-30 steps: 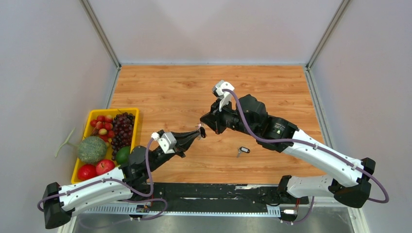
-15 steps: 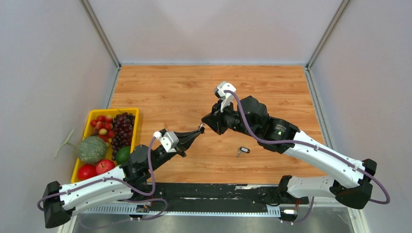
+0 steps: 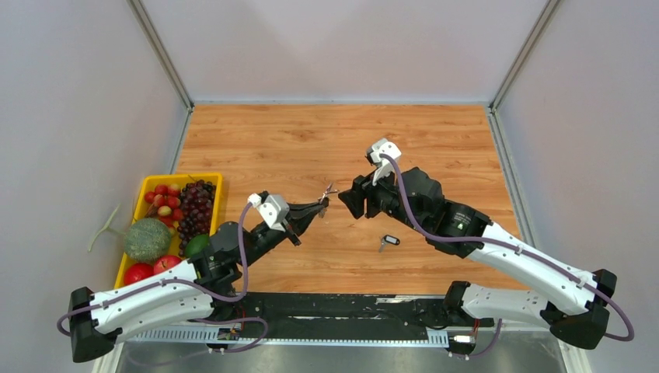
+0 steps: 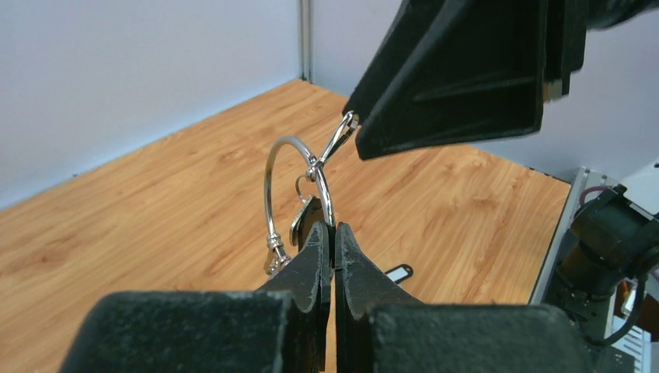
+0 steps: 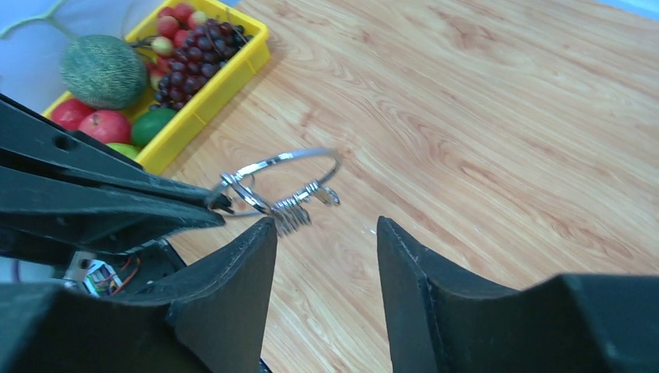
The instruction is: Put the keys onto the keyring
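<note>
My left gripper point(image 4: 332, 228) is shut on the wire of the keyring point(image 4: 294, 180), holding the thin silver ring upright above the table. A dark-headed key point(image 4: 309, 217) seems to hang on the ring just behind my fingertips. In the top view the keyring point(image 3: 329, 191) sits between the left gripper point(image 3: 321, 204) and the right gripper point(image 3: 346, 202). The right gripper point(image 5: 326, 224) is open and empty. Its left finger tip is just below the ring's point(image 5: 281, 169) silver clasp. Another key point(image 3: 388, 241), black-headed with a white label, lies on the wood below the right arm.
A yellow tray point(image 3: 180, 177) at the left edge holds grapes, cherries, a melon, apples and a green fruit. Grey walls enclose the wooden table point(image 3: 272, 140) on three sides. A black rail runs along the near edge.
The right gripper has opened, let go of the ring and drawn back to the right. The left gripper stays shut on the ring, which has shifted slightly.
</note>
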`<state>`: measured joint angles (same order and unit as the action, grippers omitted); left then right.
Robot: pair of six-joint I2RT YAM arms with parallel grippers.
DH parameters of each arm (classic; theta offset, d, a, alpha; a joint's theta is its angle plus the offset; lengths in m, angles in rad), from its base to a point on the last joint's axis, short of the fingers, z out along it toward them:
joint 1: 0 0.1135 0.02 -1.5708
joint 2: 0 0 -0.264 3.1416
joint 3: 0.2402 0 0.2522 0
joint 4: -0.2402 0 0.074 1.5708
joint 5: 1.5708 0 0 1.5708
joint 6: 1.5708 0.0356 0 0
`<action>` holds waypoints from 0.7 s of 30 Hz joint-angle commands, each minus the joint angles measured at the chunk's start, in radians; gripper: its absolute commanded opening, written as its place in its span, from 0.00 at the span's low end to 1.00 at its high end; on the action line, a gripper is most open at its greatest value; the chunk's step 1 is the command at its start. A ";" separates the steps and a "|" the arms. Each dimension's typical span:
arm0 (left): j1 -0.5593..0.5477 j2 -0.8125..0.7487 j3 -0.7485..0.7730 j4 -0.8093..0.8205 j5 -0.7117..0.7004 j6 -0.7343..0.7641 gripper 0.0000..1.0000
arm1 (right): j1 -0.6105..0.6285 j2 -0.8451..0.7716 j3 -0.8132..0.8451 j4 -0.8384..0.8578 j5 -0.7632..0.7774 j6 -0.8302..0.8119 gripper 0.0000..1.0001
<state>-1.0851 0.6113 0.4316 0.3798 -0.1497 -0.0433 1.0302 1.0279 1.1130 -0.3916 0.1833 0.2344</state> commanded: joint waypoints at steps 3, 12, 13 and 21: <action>-0.004 0.060 0.130 -0.125 -0.085 -0.111 0.00 | -0.009 -0.047 -0.092 0.034 0.059 0.015 0.57; -0.004 0.010 0.218 -0.270 -0.276 -0.262 0.00 | -0.008 -0.141 -0.217 0.054 -0.051 0.005 0.54; -0.004 0.006 0.224 -0.284 -0.285 -0.299 0.00 | -0.008 -0.135 -0.229 0.061 -0.063 0.007 0.54; -0.004 -0.063 0.243 -0.366 -0.351 -0.499 0.00 | -0.006 -0.106 -0.307 0.203 -0.206 -0.064 0.51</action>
<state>-1.0859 0.5880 0.6342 0.0410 -0.4488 -0.4080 1.0241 0.9264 0.8310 -0.3195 0.0830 0.2214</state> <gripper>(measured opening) 0.017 0.513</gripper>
